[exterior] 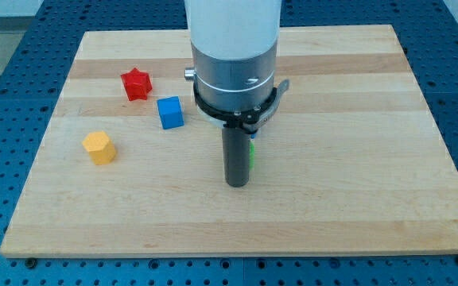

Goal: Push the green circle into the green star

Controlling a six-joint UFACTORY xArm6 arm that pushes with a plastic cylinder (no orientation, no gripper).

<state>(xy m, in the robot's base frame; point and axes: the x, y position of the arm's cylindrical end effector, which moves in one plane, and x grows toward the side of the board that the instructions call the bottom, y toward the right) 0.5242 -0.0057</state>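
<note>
My rod comes down at the board's middle and my tip rests on the wood. A thin sliver of a green block shows just at the rod's right edge, almost wholly hidden behind it; its shape cannot be made out. No second green block shows; the arm's grey and white body covers the board behind the rod.
A red star lies at the upper left. A blue cube sits just right of and below it. A yellow block lies further left and lower. The wooden board rests on a blue perforated table.
</note>
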